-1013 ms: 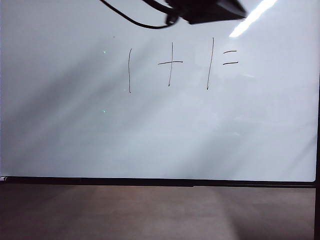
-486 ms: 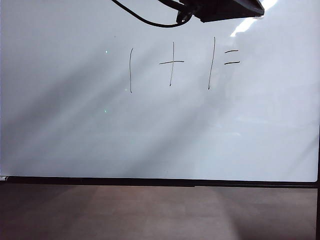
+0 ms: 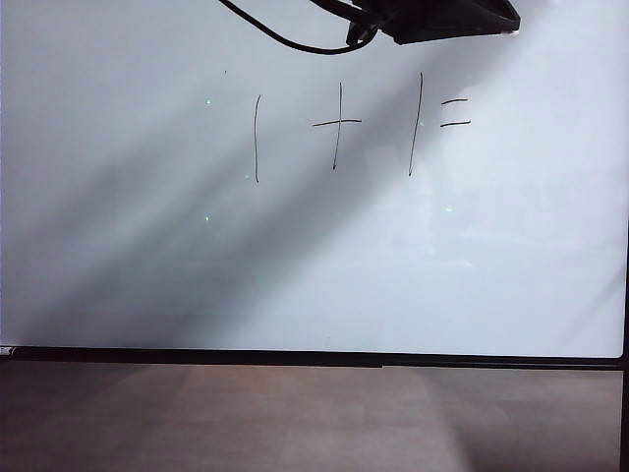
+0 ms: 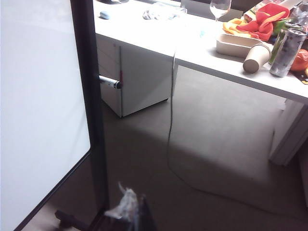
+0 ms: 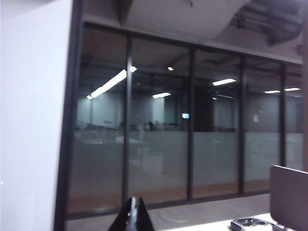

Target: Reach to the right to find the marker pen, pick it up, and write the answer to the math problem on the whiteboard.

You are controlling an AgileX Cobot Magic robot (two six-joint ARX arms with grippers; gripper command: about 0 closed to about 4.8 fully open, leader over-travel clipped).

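Left claw [image 4: 130,211], nearest the lens, looks pinched together on nothing. The marker pen [image 4: 110,83] pokes past the whiteboard [image 4: 38,106] frame, before the worktop [image 4: 202,48]. Right claw [image 5: 136,216], closed, empty, faces a glass wall. Upper-right glare has vanished; the math problem [image 3: 359,128] awaits its answer.

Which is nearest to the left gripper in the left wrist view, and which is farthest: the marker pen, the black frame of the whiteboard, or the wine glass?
Seen from the left gripper, which is close to the board's edge:
1. The whiteboard: its black frame is right beside the gripper.
2. The marker pen, sticking out past the frame, farther along.
3. The wine glass, on the far desk.
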